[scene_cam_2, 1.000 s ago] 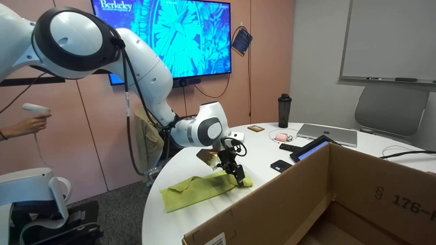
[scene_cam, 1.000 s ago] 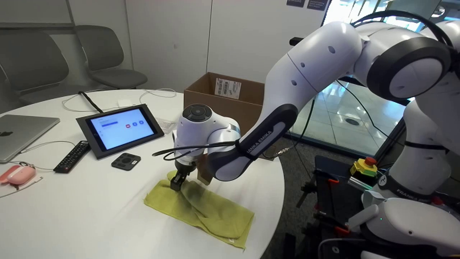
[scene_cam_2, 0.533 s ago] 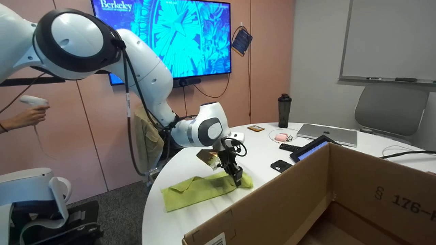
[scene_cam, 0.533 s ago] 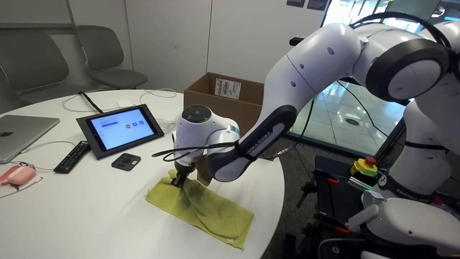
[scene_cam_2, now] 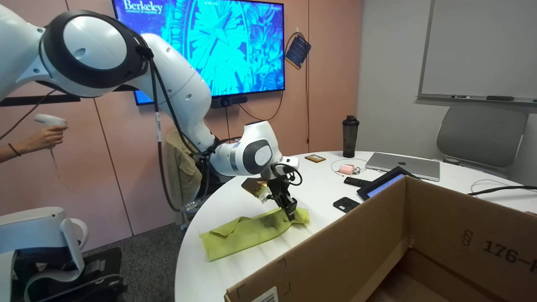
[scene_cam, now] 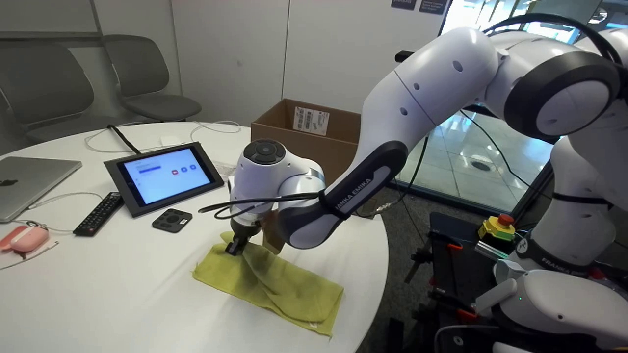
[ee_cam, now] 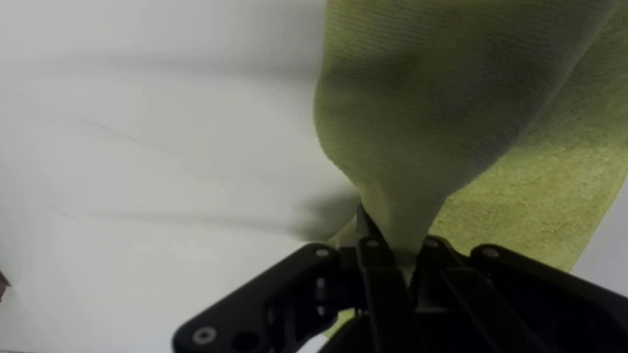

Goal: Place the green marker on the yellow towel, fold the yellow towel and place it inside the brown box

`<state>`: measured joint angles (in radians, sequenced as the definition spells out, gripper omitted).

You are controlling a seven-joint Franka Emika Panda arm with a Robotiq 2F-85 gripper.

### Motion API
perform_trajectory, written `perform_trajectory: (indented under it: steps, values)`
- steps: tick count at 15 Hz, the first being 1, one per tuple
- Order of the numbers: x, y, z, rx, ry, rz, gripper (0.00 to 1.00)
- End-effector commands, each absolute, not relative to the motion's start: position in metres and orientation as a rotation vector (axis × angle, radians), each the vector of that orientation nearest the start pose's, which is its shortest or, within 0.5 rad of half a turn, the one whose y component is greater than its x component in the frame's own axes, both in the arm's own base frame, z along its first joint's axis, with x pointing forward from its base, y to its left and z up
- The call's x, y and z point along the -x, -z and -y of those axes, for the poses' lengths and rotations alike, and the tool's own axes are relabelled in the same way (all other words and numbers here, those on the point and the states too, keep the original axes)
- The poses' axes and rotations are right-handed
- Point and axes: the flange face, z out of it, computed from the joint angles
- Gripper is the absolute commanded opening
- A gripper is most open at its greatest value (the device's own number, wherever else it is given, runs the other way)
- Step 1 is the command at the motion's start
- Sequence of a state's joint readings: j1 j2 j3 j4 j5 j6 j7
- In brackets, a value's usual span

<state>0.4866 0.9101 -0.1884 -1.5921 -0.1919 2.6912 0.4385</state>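
The yellow towel lies on the white table as a long folded strip, one end rising into a pinched ridge. At that end my gripper points down at the cloth, as it also does in an exterior view. In the wrist view the gripper has its fingers drawn together on a gathered fold of the towel. The brown box stands behind the arm, open at the top, and its wall fills the near corner of an exterior view. The green marker is hidden or out of view.
Across the table from the towel lie a tablet, a black puck-like device, a remote, a laptop and a pink earbud case. A dark bottle stands at the far edge.
The jaws have come together on the towel. The gripper has shifted a little toward the tablet side, dragging the towel slightly along.
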Motion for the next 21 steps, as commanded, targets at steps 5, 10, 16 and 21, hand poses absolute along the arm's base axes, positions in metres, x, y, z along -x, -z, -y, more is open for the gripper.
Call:
perform_trajectory:
  steps: [5,10,16,21]
  values:
    - [-0.654,-0.148,-0.279,3.177,0.388,0.064,0.06]
    - [-0.641,-0.146,-0.310,3.033,0.315,-0.067,0.06]
    - [-0.630,-0.116,-0.322,3.049,0.362,-0.140,0.06]
    - [-0.616,-0.134,-0.335,3.009,0.350,-0.074,0.56]
